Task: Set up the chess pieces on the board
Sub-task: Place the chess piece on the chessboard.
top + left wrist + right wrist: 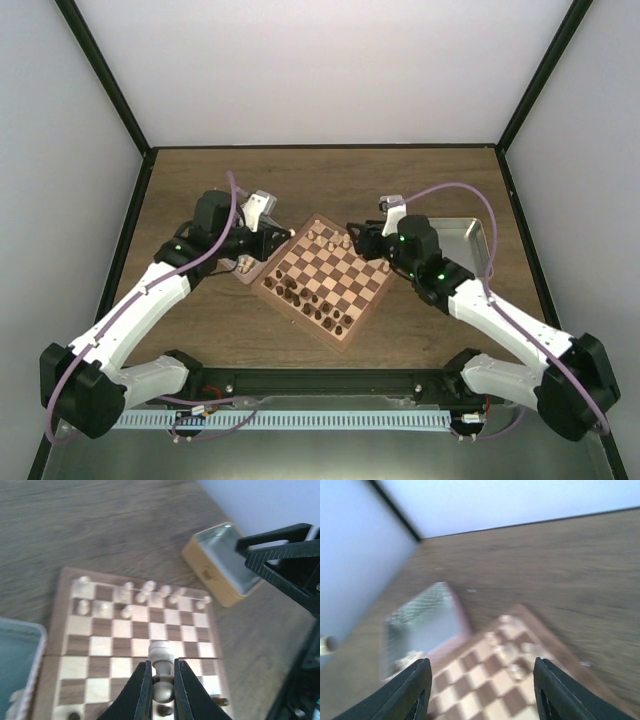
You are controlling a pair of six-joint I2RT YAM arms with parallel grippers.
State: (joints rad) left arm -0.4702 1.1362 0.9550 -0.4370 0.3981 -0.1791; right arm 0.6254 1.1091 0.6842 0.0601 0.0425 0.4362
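Left wrist view: the left gripper point(162, 672) is clamped on a light piece point(161, 654), which stands upright between its fingers above the board point(100, 647). More light pieces point(150, 587) stand beyond the fingertips along the far edge. From above, the left arm point(150, 295) stretches forward with its elbow bent and its wrist over the board's left corner. The right arm point(500, 315) mirrors it at the right corner. The right gripper point(481, 680) is spread wide with nothing between its fingers, and board squares lie below.
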